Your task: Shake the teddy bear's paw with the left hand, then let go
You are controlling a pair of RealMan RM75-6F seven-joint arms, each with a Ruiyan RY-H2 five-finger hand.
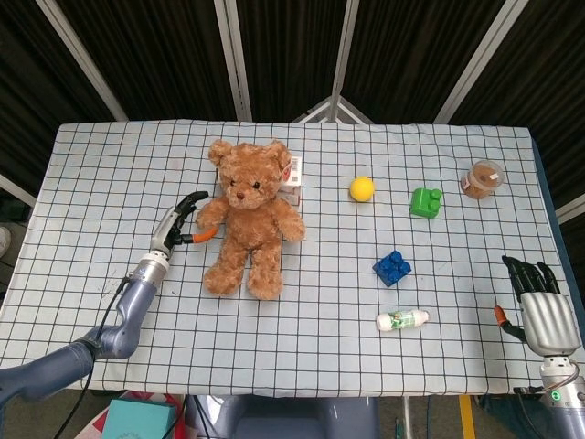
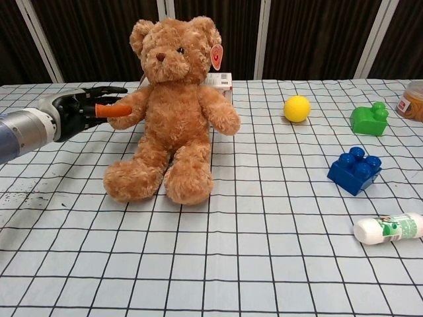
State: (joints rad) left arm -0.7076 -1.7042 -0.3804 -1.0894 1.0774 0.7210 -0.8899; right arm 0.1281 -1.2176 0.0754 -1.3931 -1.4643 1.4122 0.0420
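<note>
Left robot hand (image 2: 84,109): fingers spread, nothing gripped, orange thumb tip touching the paw (image 2: 125,109) of the brown plush teddy bear (image 2: 173,109). Step: reaching. Closure around the paw is required next.

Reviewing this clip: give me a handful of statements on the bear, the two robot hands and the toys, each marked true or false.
1. The left robot hand is at the brown plush teddy bear's paw. True.
2. The right robot hand holds the small white bottle. False: it is apart from the bottle, near the table edge.
3. The teddy bear lies face down. False: it sits upright, facing the chest camera.
4. The yellow ball lies between the bear and the green toy block. True.
5. The blue toy block is stacked on the green one. False: they lie apart.
</note>
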